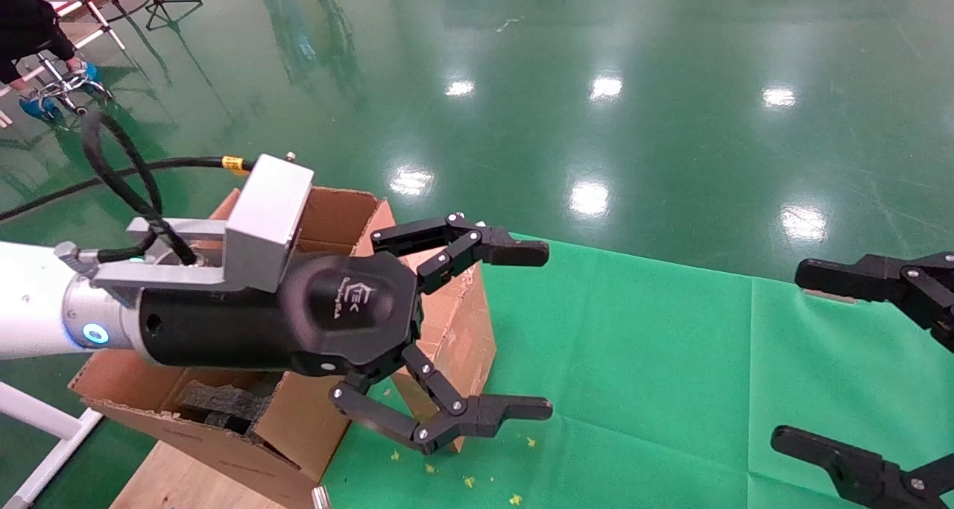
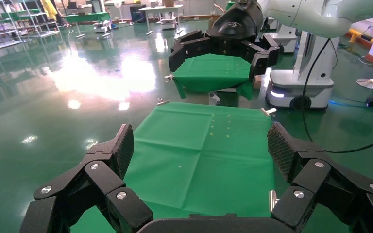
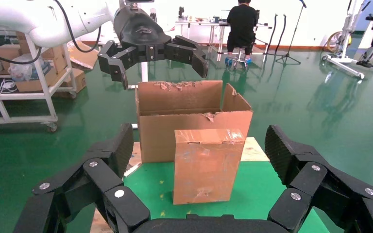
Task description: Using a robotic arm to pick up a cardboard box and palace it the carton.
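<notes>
The small taped cardboard box (image 3: 206, 165) stands upright on the green cloth, right in front of the carton (image 3: 165, 131). In the head view the box (image 1: 466, 337) shows partly behind my left gripper (image 1: 533, 330), beside the carton (image 1: 328, 211), which has black foam (image 1: 216, 405) inside. My left gripper, on the white arm, is open and empty and hovers above the carton's near corner and the box; from its own wrist (image 2: 201, 143) only green cloth shows between the fingers. My right gripper (image 1: 791, 356) is open and empty at the right edge, facing the box (image 3: 199, 145).
The green cloth table (image 1: 671, 360) stretches to the right. The carton rests on a wooden board (image 1: 186, 479) at the cloth's left end. A person (image 3: 242, 24) sits far behind, and a trolley with boxes (image 3: 24, 73) stands on the green floor.
</notes>
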Robot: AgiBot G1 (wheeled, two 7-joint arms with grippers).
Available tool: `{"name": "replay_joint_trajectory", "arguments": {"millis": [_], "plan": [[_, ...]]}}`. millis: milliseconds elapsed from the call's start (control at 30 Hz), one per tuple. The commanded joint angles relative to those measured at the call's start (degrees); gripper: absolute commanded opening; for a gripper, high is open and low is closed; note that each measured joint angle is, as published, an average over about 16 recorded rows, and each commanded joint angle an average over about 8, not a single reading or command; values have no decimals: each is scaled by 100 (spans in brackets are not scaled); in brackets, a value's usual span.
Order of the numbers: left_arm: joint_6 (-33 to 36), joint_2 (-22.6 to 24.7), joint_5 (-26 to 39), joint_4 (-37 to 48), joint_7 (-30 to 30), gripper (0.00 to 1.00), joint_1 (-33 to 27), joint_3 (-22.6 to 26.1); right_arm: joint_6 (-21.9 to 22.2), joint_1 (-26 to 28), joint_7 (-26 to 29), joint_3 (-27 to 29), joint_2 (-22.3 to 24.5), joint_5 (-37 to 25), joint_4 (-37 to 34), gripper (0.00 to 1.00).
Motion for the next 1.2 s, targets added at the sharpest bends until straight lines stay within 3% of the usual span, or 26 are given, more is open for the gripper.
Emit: {"name": "replay_joint_trajectory", "arguments": {"millis": [33,300,533,767,1067,1200], "plan": [[4,10,-15,1,8,100,5,-4,0,0,0,0,0,0,0,0],[-235,-277,535,-111,-425,100,-212,149,0,0,0,0,0,0,0,0],[-661,-553,1771,-342,-1816,100,-845,626,0,0,0,0,0,0,0,0],[-591,-437,3014,-419,-3034,100,-1610,1206,1,0,-1,0,0,0,-1,0],[-443,-349,3411,-348,-3270,100,-1863,1411,3,0,-1,0,1,0,-2,0],[-328,-191,3762,-269,-3756,100,-2145,1578,3,0,-1,-1,1,1,-2,0]]}}
